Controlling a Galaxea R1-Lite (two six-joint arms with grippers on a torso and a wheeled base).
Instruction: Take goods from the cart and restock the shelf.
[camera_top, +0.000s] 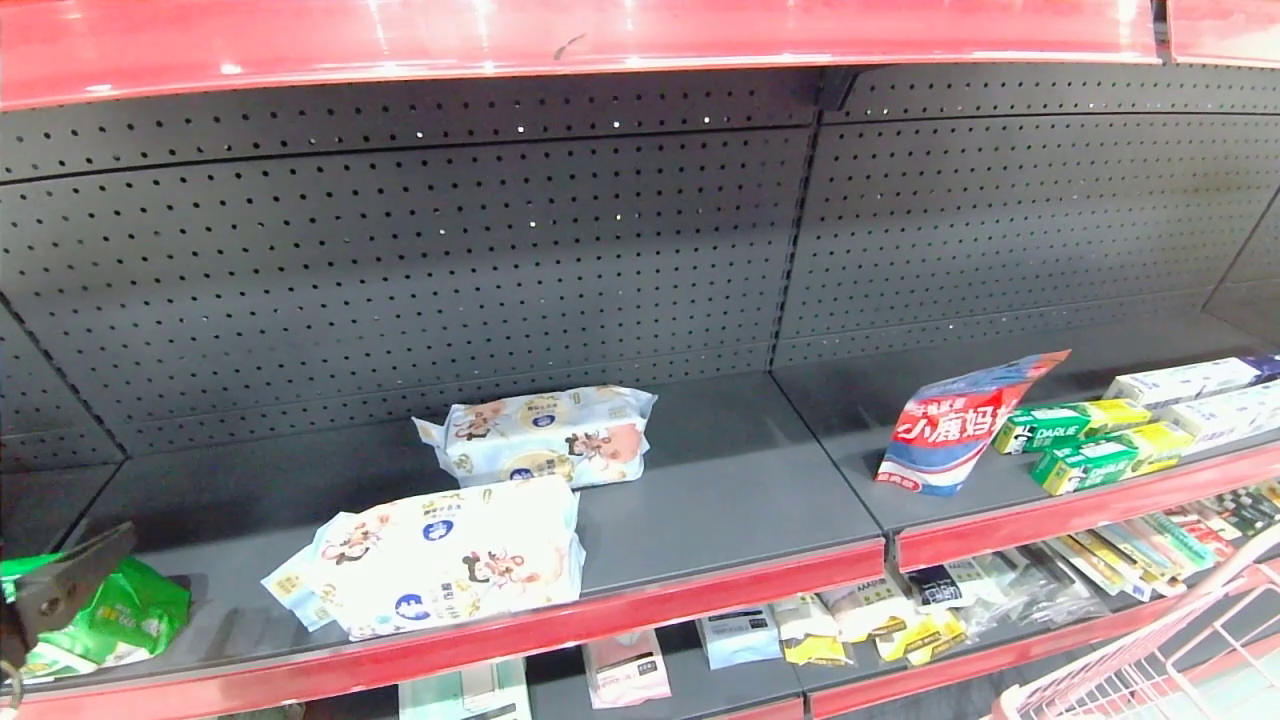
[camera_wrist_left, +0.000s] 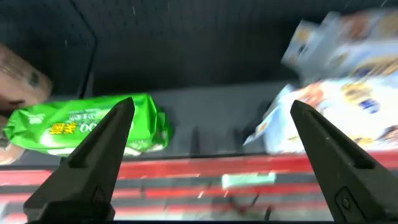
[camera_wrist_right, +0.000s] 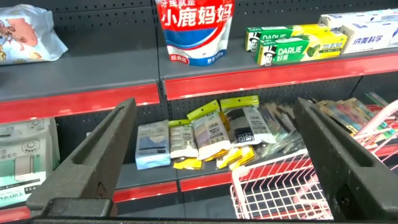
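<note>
Green pack (camera_top: 110, 610) lies on the shelf (camera_top: 720, 480) before the spread, empty left tool (camera_wrist_left: 211, 104), a white pack (camera_top: 450, 560) beside it. The right tool (camera_wrist_right: 216, 102), also spread, hangs near the pink cart (camera_wrist_right: 267, 167).

1. The shelf deck (camera_top: 720, 470) is dark sheet metal, matt and smooth.
2. The back panel (camera_top: 400, 260) is the same matt dark metal, perforated all over.
3. The front edge strip (camera_top: 700, 590) and the upper shelf (camera_top: 500, 35) are glossy red and catch streaks of light.
4. The front wipes pack (camera_top: 450, 560) and the rear wipes pack (camera_top: 545, 435) are soft printed plastic film with a slight sheen, wrinkled at the ends.
5. The green pack (camera_top: 150, 605) and the red-and-blue pouch (camera_top: 955, 425) are glossy plastic film.
6. The toothpaste boxes (camera_top: 1090, 445) are smooth printed card.
7. The cart (camera_wrist_right: 273, 186) is pink-coated wire.
8. The fingers (camera_wrist_left: 93, 162) of the left gripper (camera_wrist_left: 211, 102) and the right gripper (camera_wrist_right: 214, 102) look like matt black plastic.
</note>
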